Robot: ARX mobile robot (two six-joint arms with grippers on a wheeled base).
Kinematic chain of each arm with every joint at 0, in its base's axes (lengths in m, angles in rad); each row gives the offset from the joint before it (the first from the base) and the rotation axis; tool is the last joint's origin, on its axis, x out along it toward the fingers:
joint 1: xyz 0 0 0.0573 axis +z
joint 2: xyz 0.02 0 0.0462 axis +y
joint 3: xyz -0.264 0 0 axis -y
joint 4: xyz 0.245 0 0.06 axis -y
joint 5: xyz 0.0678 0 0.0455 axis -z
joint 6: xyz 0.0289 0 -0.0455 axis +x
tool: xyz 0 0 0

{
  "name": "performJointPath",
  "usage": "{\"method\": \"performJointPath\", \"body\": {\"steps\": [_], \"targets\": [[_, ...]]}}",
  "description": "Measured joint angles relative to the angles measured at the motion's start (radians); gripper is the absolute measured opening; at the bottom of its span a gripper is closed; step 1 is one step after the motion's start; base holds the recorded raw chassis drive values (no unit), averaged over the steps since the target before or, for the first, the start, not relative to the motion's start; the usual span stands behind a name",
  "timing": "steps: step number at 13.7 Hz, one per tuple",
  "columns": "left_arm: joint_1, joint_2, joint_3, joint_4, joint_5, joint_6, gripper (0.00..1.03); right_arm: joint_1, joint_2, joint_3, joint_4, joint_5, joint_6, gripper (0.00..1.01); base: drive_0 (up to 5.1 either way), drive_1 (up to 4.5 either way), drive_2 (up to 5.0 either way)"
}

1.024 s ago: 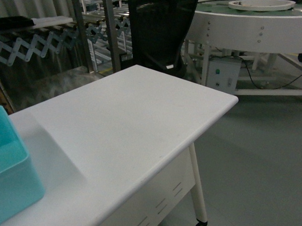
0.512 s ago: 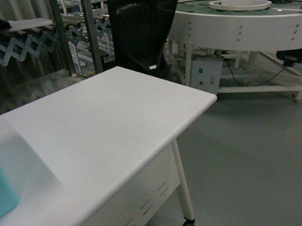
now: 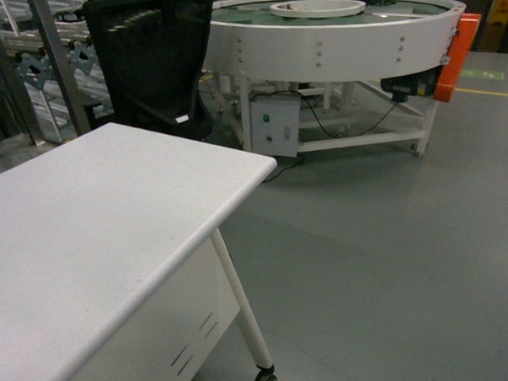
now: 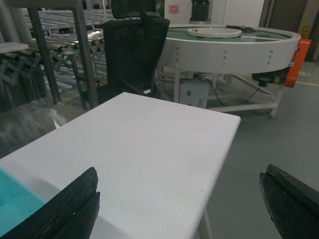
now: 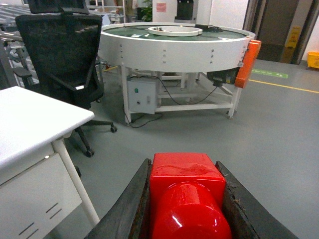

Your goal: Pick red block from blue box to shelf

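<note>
Head view has swung right since 0.5 s ago: blue box [image 4: 15, 211] gone from it, only a corner shows at left wrist. One red block [image 5: 187, 199], pinched in right gripper [image 5: 185, 201]. Left gripper [image 4: 182, 206] spread wide over one white table [image 3: 87, 223]. One black chair [image 3: 151, 64].

White table [image 3: 95, 223], turquoise box [image 4: 17, 206] on it
</note>
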Motion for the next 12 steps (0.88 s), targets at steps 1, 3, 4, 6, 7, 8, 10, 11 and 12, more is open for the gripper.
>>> {"method": "performJointPath", "body": {"steps": [1, 3, 4, 6, 7, 8, 10, 11, 12], "targets": [[0.0, 0.0, 0.0, 0.0, 0.0, 0.0, 0.98, 0.0, 0.0, 0.0, 0.0, 0.0, 0.0, 0.28, -1.4, -1.37, -1.4], [0.0, 0.0, 0.0, 0.0, 0.001, 0.0, 0.98, 0.0, 0.0, 0.0, 0.0, 0.0, 0.0, 0.28, -1.4, -1.43, -1.4], [0.0, 0.0, 0.0, 0.001, 0.0, 0.0, 0.98, 0.0, 0.0, 0.0, 0.0, 0.0, 0.0, 0.28, -1.6, -1.61, -1.6], [0.0, 0.0, 0.0, 0.0, 0.0, 0.0, 0.98, 0.0, 0.0, 0.0, 0.0, 0.0, 0.0, 0.28, -1.6, -1.62, -1.6], [0.0, 0.0, 0.0, 0.0, 0.0, 0.0, 0.98, 0.0, 0.0, 0.0, 0.0, 0.0, 0.0, 0.28, -1.6, -1.58, -1.6], [0.0, 0.0, 0.0, 0.0, 0.0, 0.0, 0.98, 0.0, 0.0, 0.0, 0.0, 0.0, 0.0, 0.28, -1.6, -1.58, -1.6], [0.0, 0.0, 0.0, 0.0, 0.0, 0.0, 0.98, 0.0, 0.0, 0.0, 0.0, 0.0, 0.0, 0.28, -1.5, -1.53, -1.5], [0.0, 0.0, 0.0, 0.0, 0.0, 0.0, 0.98, 0.0, 0.0, 0.0, 0.0, 0.0, 0.0, 0.28, -1.5, -1.53, -1.5], [0.0, 0.0, 0.0, 0.0, 0.0, 0.0, 0.98, 0.0, 0.0, 0.0, 0.0, 0.0, 0.0, 0.28, -1.5, -1.48, -1.5]]}}
